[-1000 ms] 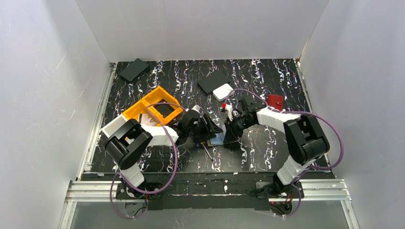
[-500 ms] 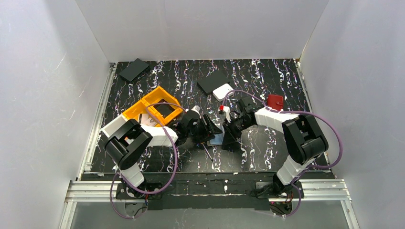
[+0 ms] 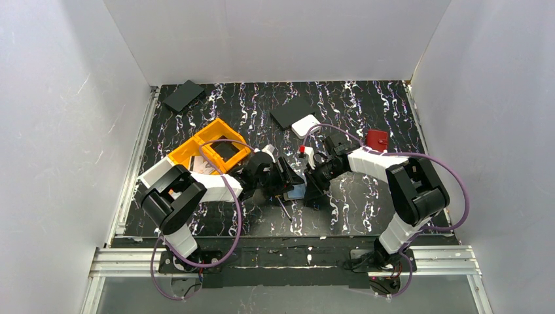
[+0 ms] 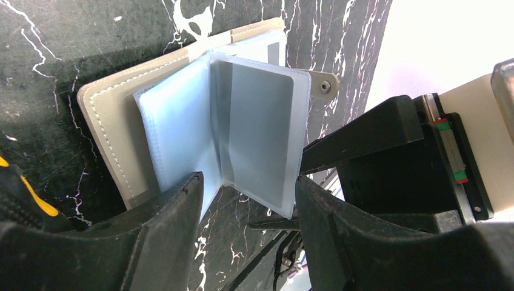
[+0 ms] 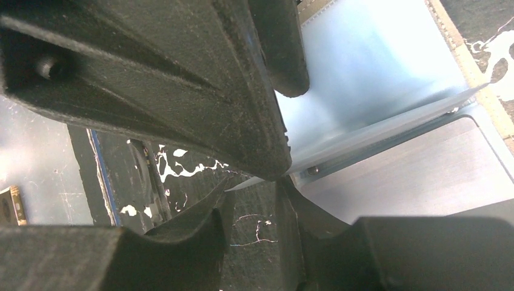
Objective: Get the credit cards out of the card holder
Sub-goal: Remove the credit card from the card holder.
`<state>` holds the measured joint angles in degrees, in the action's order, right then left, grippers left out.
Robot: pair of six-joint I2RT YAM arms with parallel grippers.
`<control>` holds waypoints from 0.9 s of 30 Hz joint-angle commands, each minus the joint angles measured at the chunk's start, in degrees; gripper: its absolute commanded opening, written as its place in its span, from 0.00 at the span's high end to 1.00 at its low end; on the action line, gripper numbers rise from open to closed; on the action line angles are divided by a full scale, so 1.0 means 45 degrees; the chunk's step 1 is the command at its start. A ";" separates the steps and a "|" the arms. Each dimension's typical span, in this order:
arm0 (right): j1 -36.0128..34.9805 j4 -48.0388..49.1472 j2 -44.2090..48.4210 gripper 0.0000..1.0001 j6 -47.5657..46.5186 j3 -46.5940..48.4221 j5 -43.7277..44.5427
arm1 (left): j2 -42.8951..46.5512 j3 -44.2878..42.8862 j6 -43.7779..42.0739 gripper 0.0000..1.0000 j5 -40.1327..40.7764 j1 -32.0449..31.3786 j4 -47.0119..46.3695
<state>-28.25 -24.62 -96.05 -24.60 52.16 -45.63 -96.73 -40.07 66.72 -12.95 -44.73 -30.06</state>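
Card holder (image 4: 106,115) open, clear sleeves (image 4: 257,133) between left fingers (image 4: 173,209)

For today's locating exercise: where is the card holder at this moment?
In the top view, the card holder lies open at mid-table, between the left gripper on its left and the right gripper on its right.

Top view evenly and brightly lit, pale walls (image 3: 65,131) slightly washed out. Left wrist view overexposed at upper right; the left end effector (image 4: 248,197) sits dark and soft-focused.
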 commanded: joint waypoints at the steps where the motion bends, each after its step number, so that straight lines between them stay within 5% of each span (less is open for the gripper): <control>1: -0.0070 -0.0251 -0.0101 0.60 -0.0312 0.0503 -0.0334 | 0.0466 0.0058 -0.0333 0.44 -0.0140 0.0077 -0.0096; 27: -0.0145 -0.0494 -0.0131 0.58 -0.0676 0.0596 -0.0621 | 0.0484 0.0123 -0.0483 0.44 -0.0334 0.0113 -0.0702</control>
<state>-28.42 -25.67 -96.75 -25.98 52.75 -46.30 -95.04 -39.05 65.17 -13.76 -44.56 -32.53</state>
